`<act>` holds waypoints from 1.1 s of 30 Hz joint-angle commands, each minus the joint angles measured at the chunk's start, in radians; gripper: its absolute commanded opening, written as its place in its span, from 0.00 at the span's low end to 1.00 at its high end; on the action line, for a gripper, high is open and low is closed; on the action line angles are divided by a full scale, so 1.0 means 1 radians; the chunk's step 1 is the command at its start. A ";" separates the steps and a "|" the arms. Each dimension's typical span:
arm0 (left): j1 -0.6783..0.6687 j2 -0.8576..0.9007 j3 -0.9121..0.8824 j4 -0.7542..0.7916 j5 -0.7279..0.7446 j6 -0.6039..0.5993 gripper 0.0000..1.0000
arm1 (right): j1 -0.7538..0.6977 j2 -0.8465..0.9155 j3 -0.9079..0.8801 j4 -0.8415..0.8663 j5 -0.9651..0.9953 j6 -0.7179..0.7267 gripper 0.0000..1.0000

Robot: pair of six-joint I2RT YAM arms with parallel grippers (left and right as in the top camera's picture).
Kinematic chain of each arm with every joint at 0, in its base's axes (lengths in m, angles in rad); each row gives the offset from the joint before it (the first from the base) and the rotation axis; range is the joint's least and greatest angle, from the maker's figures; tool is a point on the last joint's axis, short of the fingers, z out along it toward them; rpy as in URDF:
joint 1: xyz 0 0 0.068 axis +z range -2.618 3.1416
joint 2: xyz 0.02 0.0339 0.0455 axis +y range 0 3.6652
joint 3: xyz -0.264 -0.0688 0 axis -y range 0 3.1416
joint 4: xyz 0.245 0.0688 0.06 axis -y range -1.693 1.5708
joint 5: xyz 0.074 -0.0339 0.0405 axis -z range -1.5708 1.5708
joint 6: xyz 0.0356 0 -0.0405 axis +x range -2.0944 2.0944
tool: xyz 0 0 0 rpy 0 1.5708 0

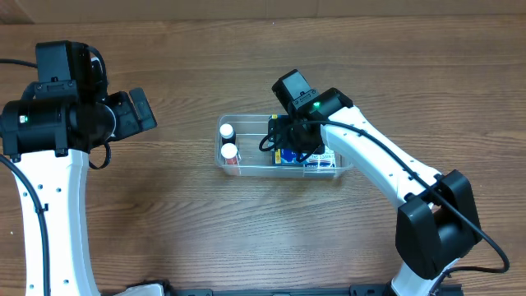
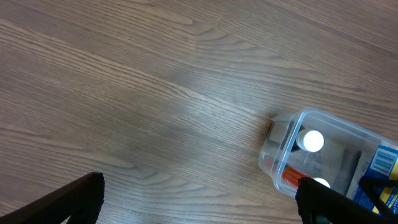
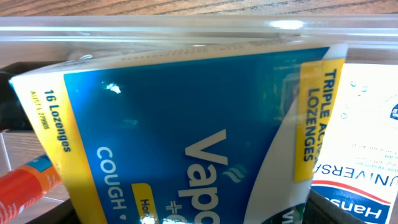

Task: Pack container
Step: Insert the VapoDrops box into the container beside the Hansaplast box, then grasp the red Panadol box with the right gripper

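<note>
The clear container (image 1: pixel 246 117) stands mid-table, holding two white-capped bottles (image 1: pixel 228 141) at its left end and boxes at its right end. My right gripper (image 1: pixel 294 136) reaches down into it, opening around a blue and yellow lozenge box (image 3: pixel 186 124), which tilts inside the tub against the container wall (image 3: pixel 186 28). A white box (image 3: pixel 367 124) lies beside it. My left gripper (image 1: pixel 140 111) is open and empty, well left of the tub. In the left wrist view its fingers (image 2: pixel 199 190) hover over bare wood, with the container (image 2: pixel 283 134) at the lower right.
The red white-capped bottle stands in the tub, left of the lozenge box. Brown wooden table (image 1: pixel 164 214) all round the container. The right arm (image 1: pixel 386 168) stretches from the front right across to the tub.
</note>
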 commanded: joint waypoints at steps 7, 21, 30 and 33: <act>0.002 0.000 0.018 0.000 -0.013 0.019 1.00 | 0.005 -0.002 -0.005 0.009 -0.005 0.005 1.00; 0.002 0.000 0.018 -0.001 -0.013 0.019 1.00 | -0.082 -0.153 0.178 -0.223 0.376 0.087 1.00; 0.002 0.000 0.018 0.000 -0.013 0.019 1.00 | -0.628 -0.343 0.089 -0.389 0.277 0.118 1.00; 0.002 0.000 0.018 -0.002 -0.013 0.019 1.00 | -0.732 -0.336 -0.087 -0.320 0.239 0.063 1.00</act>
